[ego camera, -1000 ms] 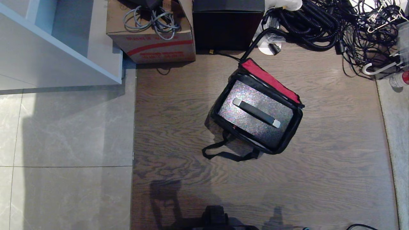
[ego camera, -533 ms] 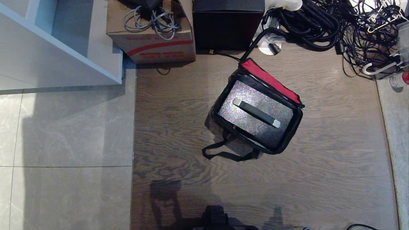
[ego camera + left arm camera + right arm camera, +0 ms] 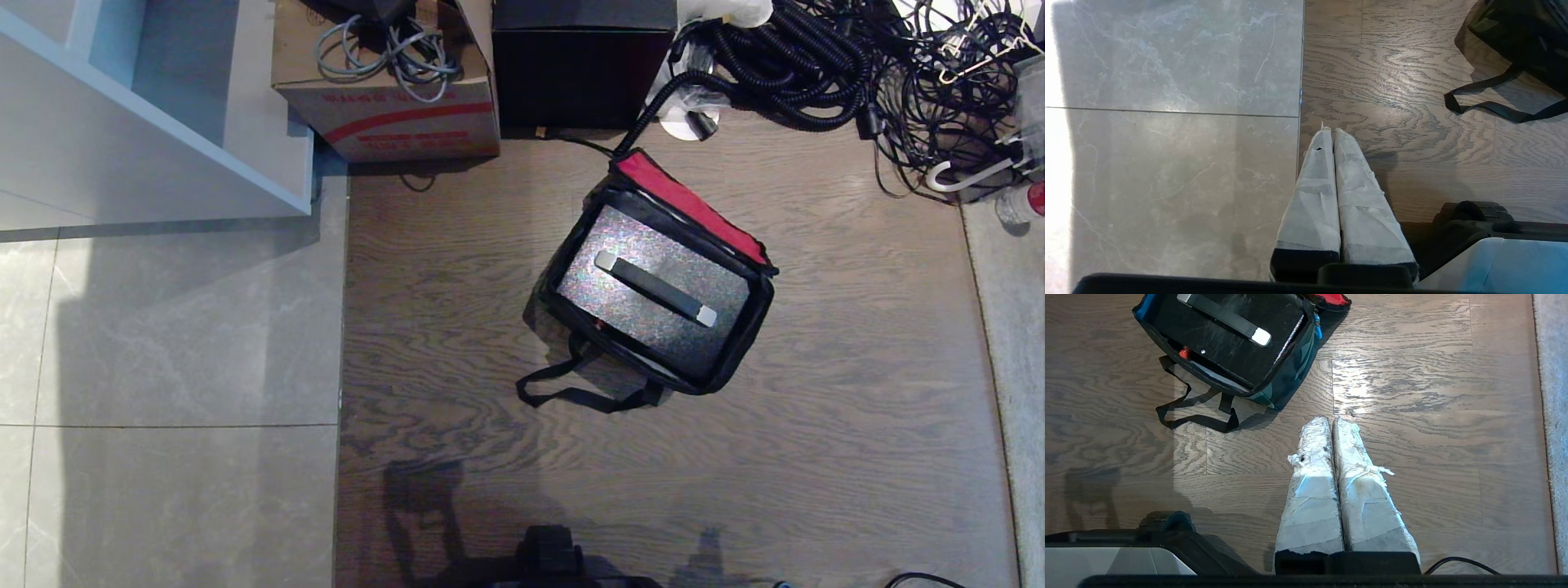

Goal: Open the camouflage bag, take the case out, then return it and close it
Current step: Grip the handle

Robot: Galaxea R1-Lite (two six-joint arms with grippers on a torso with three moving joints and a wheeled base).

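Observation:
The camouflage bag (image 3: 755,314) stands open on the wooden floor, its red-lined lid (image 3: 690,204) folded back and its black strap (image 3: 571,394) lying loose in front. Inside sits the black speckled case (image 3: 629,318), its black handle (image 3: 653,287) with silver ends facing up. In the right wrist view the bag (image 3: 1286,381) and the case (image 3: 1224,343) lie ahead of my right gripper (image 3: 1331,420), which is shut and empty, well short of the bag. My left gripper (image 3: 1332,131) is shut and empty over the seam between tile and wood; only the bag's corner (image 3: 1523,36) and strap (image 3: 1490,108) show there.
A brown cardboard box (image 3: 384,90) with cables, a plain black cube box (image 3: 584,65) and a tangle of black hoses and cables (image 3: 824,65) line the far edge. A white shelf unit (image 3: 155,114) stands far left. A grey rug (image 3: 1012,343) borders the right.

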